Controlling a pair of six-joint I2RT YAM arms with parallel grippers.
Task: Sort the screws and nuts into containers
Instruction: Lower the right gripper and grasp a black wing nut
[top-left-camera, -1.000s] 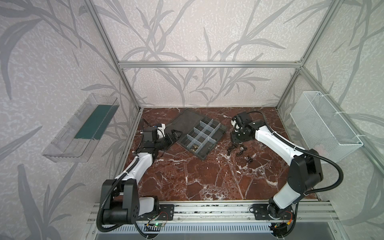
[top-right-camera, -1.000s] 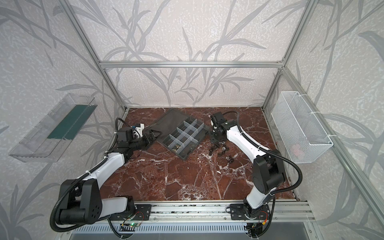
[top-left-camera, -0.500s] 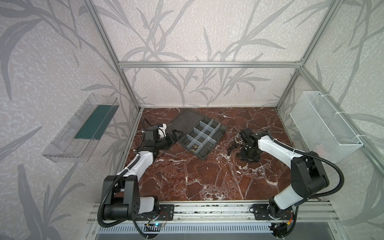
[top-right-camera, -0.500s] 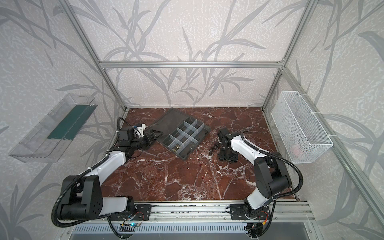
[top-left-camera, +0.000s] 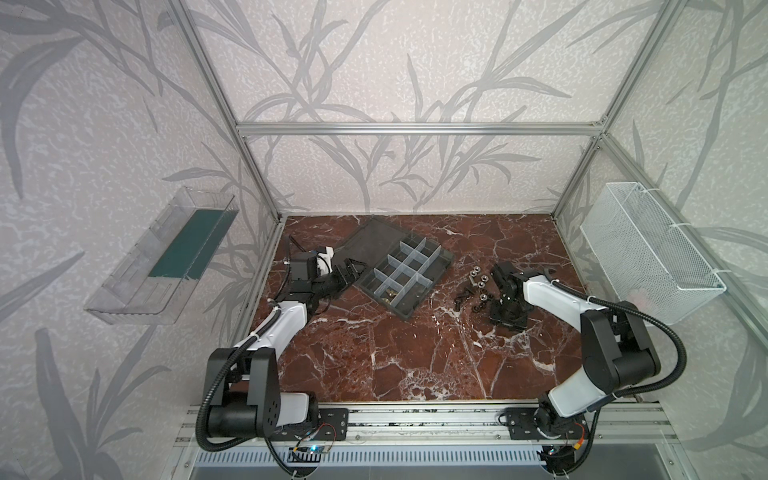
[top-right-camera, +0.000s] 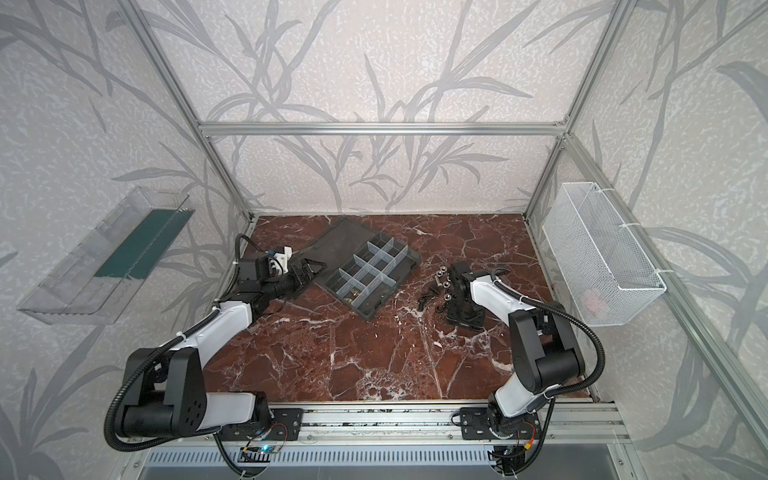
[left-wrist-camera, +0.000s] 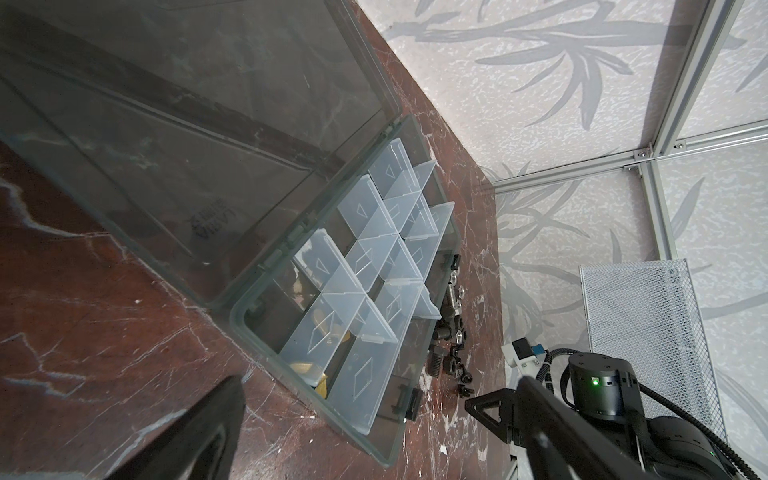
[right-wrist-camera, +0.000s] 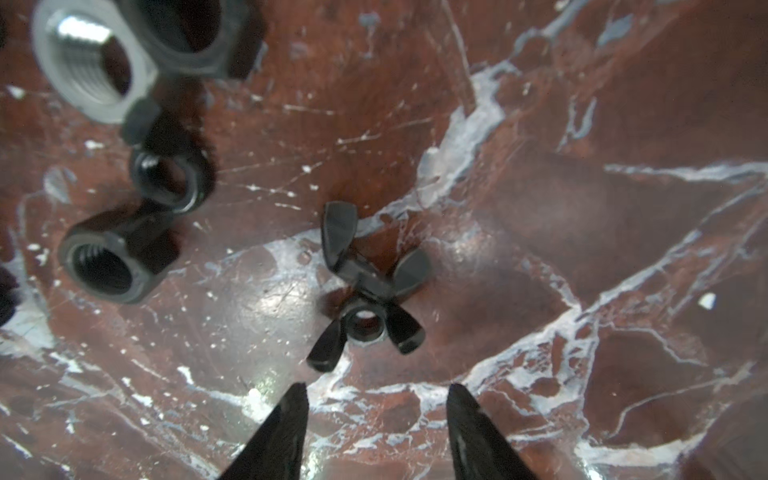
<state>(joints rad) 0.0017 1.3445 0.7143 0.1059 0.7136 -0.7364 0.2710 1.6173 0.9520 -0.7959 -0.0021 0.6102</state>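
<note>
Right gripper (right-wrist-camera: 376, 399) parted to a middling gap and empty, I hover low over the marble tabletop (top-left-camera: 415, 353). The jaws are lined up just short of two touching black wing nuts (right-wrist-camera: 368, 286), spread enough, I judge, to straddle one. Loose nuts (top-left-camera: 478, 282) and screws (top-left-camera: 460, 297) lie between me and the containers (top-left-camera: 399, 276). My left gripper (top-left-camera: 351, 271) waits wide open beside the lid (top-left-camera: 365, 241), perhaps to steady the box. Dividers (left-wrist-camera: 374, 216) blur the cell contents, and both top views hide my right jaws under the wrist.

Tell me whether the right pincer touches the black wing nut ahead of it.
Apart: the right wrist view shows a clear gap between the open right pincer and the black wing nut.
</note>
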